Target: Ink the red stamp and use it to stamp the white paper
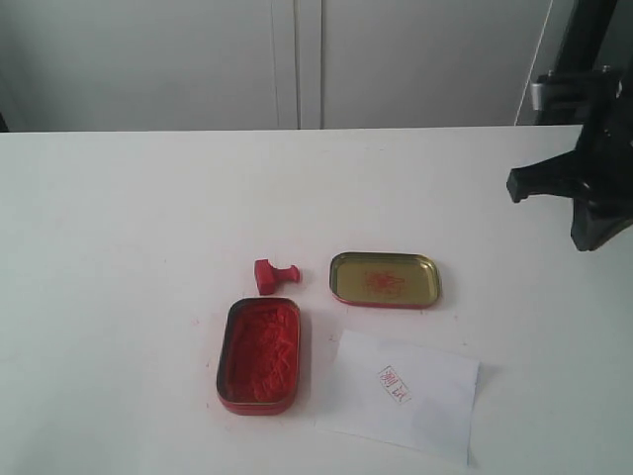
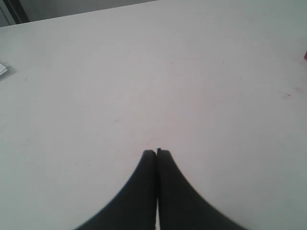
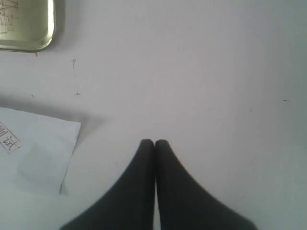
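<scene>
A red seal print [image 1: 394,384] marks the white paper [image 1: 425,416] near the worktop's [image 1: 119,218] front edge while the red stamp [image 1: 275,275] lies toppled mid-worktop beside the ink tin [image 1: 259,354], left tool [image 2: 157,152] and right tool [image 3: 154,143] pressed together, empty, the job seemingly done.

light: bright, even, diffuse | shadows: faint, soft-edged by white paper [image 1: 406,396] and red ink tin [image 1: 259,354] | glare: counter [image 1: 119,218] washed pale | focus: all views soft, right fingers [image 3: 139,191] dark, blurry

Red stamp [image 1: 275,275] toppled, printed white paper [image 1: 401,396] flat
</scene>
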`<state>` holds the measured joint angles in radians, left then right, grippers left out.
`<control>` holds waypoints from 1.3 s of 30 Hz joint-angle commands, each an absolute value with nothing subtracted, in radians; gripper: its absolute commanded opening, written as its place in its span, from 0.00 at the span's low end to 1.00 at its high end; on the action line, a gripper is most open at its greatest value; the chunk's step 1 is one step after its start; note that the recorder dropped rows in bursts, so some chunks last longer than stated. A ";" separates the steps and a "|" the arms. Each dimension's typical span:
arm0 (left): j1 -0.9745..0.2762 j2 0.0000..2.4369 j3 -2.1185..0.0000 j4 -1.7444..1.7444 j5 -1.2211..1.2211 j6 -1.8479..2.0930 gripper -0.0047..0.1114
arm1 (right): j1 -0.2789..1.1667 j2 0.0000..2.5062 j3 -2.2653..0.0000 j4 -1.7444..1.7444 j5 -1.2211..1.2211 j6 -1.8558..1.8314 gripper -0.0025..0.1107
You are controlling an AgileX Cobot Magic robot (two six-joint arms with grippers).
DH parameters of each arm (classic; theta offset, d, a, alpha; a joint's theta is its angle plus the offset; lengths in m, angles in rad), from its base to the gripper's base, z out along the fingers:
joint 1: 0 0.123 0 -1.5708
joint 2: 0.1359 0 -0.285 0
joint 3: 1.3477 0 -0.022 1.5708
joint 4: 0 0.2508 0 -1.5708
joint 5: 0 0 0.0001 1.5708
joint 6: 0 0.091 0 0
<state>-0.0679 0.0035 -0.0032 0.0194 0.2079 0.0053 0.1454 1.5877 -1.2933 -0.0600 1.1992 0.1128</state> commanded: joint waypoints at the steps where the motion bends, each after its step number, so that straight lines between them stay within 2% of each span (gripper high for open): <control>1: -0.067 0.000 0.000 0.017 0.204 0.008 0.04 | 0.139 1.466 -1.188 -0.069 1.101 0.109 0.02; 28: -0.067 0.000 0.000 0.017 0.204 0.008 0.04 | 0.139 0.695 -0.662 -0.064 0.603 0.023 0.02; 39: -0.067 0.000 0.000 0.017 0.204 0.008 0.04 | 0.139 0.550 -0.499 -0.064 0.288 0.023 0.02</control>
